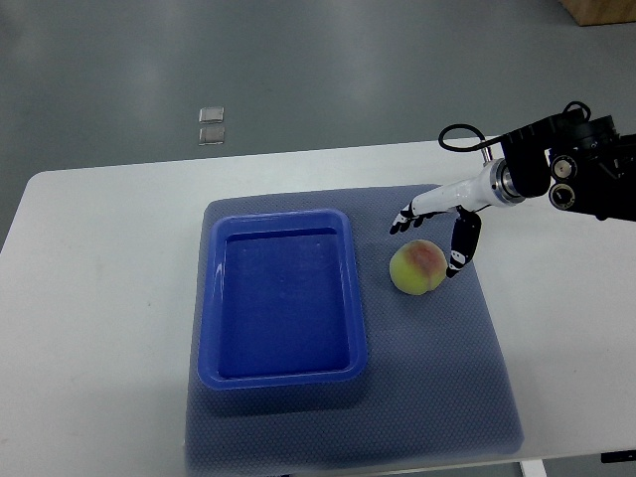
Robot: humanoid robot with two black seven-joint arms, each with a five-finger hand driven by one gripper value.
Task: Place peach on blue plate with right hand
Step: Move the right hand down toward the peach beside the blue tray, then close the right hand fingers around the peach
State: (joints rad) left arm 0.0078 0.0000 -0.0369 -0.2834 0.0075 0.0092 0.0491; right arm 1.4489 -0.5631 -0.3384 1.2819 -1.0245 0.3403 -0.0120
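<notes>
- Your right hand [433, 231] comes in from the right edge; its arm is cut off there by the frame, and dark wrist housing covers the joint.
- You can see the fingers spread wide and holding nothing: several point left above the peach [417, 267], the thumb [460, 250] hangs down just beside its right side. Whether the thumb touches it is hard to tell.
- The peach sits on the grey mat [437, 378], just right of the blue plate [283, 370], apart from its rim.
- The plate is a deep rectangular tray, nothing in it.
- You have open mat below the peach and bare white table [89, 298] left of the mat.
</notes>
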